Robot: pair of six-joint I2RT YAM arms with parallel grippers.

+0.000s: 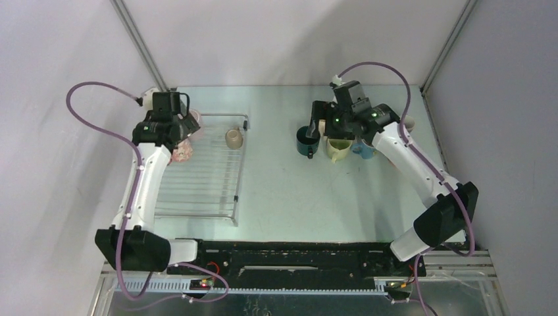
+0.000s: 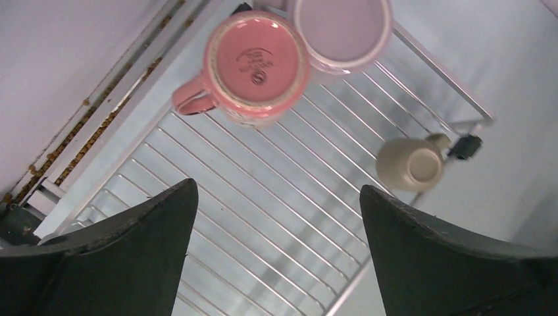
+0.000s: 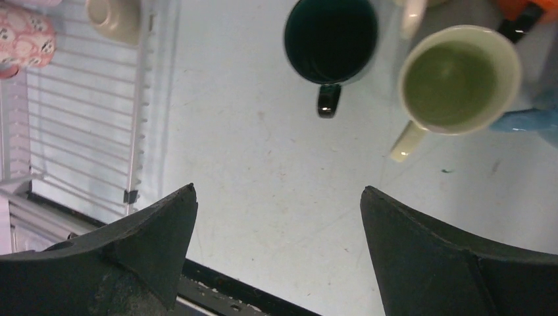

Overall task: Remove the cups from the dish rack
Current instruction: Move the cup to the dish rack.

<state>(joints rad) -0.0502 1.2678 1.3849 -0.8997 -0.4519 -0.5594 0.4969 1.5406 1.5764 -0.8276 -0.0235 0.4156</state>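
1. The dish rack [image 1: 205,187], silver wire with a low rim, lies flat on the desk [image 1: 283,191] at the left of the top view.
2. At its far end stands a pink cup [image 2: 256,62], upside down, with a lilac-white cup [image 2: 339,29] touching it. A small beige cup [image 2: 411,163] sits apart near the far right corner.
3. Right of centre, a dark green cup [image 3: 331,39] and a cream cup [image 3: 457,79] with a green inside stand upright on the desk, side by side.

Pale scuffed table [image 1: 283,191], plain white walls [image 1: 283,39], black mounting rail [image 1: 296,253] along its near edge.
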